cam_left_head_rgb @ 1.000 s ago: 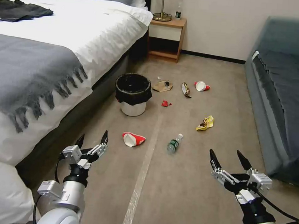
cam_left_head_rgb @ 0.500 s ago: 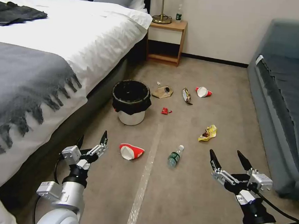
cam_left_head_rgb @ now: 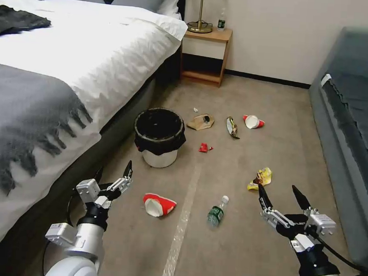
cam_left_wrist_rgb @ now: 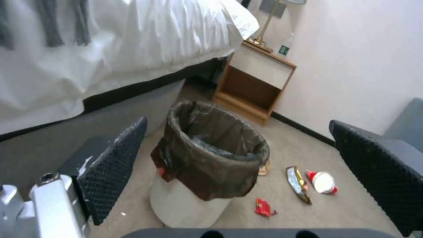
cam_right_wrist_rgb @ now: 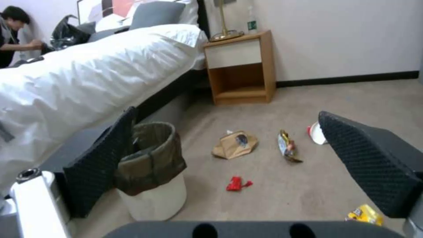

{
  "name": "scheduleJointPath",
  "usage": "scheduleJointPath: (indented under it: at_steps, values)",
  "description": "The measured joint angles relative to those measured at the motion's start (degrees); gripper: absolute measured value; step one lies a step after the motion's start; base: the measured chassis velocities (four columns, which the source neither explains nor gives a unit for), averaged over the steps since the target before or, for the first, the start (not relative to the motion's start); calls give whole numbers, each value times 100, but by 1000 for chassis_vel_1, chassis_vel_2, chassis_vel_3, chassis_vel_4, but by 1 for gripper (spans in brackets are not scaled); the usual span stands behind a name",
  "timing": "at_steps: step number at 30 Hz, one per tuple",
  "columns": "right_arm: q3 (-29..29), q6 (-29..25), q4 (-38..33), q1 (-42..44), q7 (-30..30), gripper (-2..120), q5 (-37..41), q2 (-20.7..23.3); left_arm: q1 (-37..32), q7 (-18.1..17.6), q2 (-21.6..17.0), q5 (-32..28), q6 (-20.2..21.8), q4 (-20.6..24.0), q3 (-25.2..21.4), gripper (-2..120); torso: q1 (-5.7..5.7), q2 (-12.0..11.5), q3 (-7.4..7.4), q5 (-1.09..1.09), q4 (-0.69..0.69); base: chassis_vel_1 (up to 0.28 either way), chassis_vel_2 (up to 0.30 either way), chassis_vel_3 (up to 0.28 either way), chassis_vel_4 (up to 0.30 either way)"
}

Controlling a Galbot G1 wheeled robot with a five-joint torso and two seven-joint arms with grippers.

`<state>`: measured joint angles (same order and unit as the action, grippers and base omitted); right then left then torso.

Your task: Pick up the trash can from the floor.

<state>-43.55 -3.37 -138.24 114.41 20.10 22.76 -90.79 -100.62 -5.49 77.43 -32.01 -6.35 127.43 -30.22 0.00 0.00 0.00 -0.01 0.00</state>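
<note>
The trash can (cam_left_head_rgb: 160,138) stands upright on the floor (cam_left_head_rgb: 235,242) beside the bed: small round white body, black bag liner (folded over the rim), mouth open.

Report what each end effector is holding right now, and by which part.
Nothing is held. The left end effector and the right end effector are both open in the air, short of the trash can standing on the floor.

head: high, looking forward and down the floor (cam_left_head_rgb: 235,242) | left wrist: low, near, facing the trash can (cam_left_wrist_rgb: 207,165) | right wrist: low, farther off | shared: trash can, nightstand (cam_right_wrist_rgb: 240,66), litter
</note>
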Motion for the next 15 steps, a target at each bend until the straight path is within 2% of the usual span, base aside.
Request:
scheduleJointPath:
  at_steps: [15]
  values:
    - [2, 24, 80, -62, -12, 100, 5, 10, 73, -12, -26, -17, 28, -86, 8, 100, 0, 0, 0, 1, 0, -135, 134, 138, -139]
